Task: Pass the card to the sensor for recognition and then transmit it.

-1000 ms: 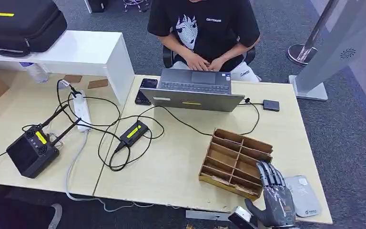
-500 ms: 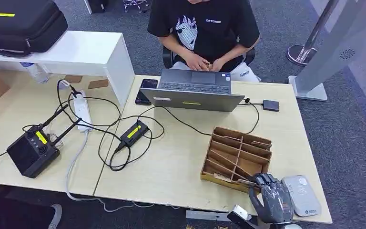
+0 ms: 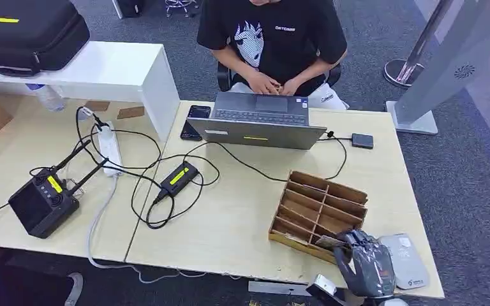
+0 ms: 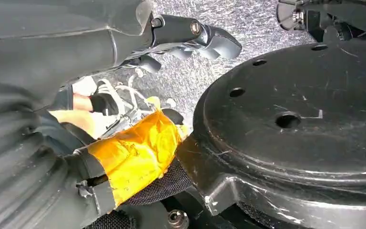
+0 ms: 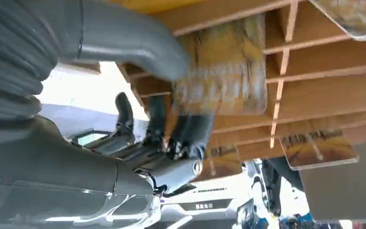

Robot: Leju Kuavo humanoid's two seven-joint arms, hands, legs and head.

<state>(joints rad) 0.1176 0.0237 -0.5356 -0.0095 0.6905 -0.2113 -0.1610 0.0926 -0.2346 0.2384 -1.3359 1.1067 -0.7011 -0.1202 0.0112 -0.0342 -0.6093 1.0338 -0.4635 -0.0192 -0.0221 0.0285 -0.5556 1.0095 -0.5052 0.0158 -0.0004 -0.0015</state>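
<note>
My right hand (image 3: 365, 266) pinches a card (image 5: 221, 76) at the near corner of the wooden divider box (image 3: 318, 213), not yet lifted clear, so presenting it to the grey sensor (image 3: 407, 261) beside it and handing over remain.

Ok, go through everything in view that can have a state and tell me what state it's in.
Grey laptop: open, a person sitting behind it, not typing.
Black smartphone: screen dark.
Brown wooden divided tray: cards in some slots.
Right hand: pinching a patterned card at the tray.
Left hand: hanging, fingers curled, holding nothing.
</note>
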